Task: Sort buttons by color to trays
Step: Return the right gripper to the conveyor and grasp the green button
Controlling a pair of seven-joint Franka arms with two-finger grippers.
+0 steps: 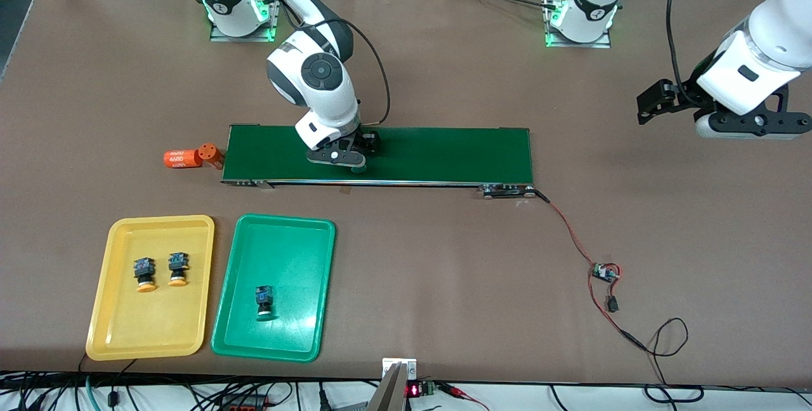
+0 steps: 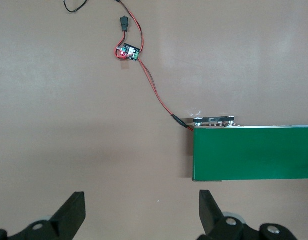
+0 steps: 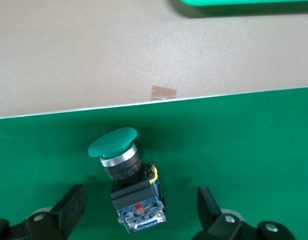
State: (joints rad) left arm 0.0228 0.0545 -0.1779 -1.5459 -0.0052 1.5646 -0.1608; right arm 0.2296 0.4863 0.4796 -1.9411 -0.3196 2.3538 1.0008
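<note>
A green-capped button [image 3: 126, 180] lies on its side on the dark-green conveyor belt [image 1: 444, 154]. My right gripper [image 3: 139, 210] is open just above it, one finger on each side of its blue-and-black body; it also shows in the front view [image 1: 336, 157]. Two orange-capped buttons [image 1: 145, 273] [image 1: 177, 269] lie in the yellow tray [image 1: 114, 328]. Another green-capped button [image 1: 264, 302] lies in the green tray [image 1: 298, 335]. My left gripper [image 1: 755, 124] waits, open and empty [image 2: 141, 210], over bare table off the belt's end toward the left arm's side.
Orange cylinders marked 4680 [image 1: 190, 157] lie at the belt's end toward the right arm's side. A red-and-black wire runs from the belt's other end to a small circuit board [image 1: 606, 271], which also shows in the left wrist view [image 2: 128, 52].
</note>
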